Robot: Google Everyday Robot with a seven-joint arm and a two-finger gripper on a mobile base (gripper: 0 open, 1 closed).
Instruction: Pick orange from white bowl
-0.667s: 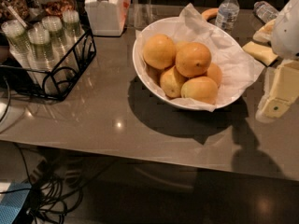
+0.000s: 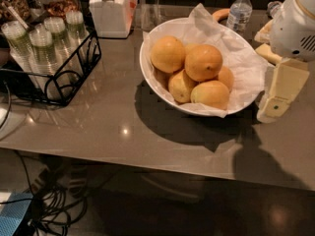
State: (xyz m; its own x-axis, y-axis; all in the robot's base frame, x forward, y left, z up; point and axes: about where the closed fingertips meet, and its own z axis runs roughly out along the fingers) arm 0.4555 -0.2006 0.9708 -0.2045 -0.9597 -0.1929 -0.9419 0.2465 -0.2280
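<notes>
The orange (image 2: pixel 203 62) sits topmost in the white bowl (image 2: pixel 142 65) on the worktop (image 2: pixel 113 117). The gripper (image 2: pixel 278 95) hangs at the bowl's 3 o'clock; its fingers are wide apart. Firm, fairly heavy, smooth-skinned: likely best grasped across its widest middle.

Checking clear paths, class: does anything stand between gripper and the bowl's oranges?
The right rim of the glossy white bowl and its crumpled white paper stand between the gripper, right of the bowl, and the top round orange; nothing covers it from above.
</notes>
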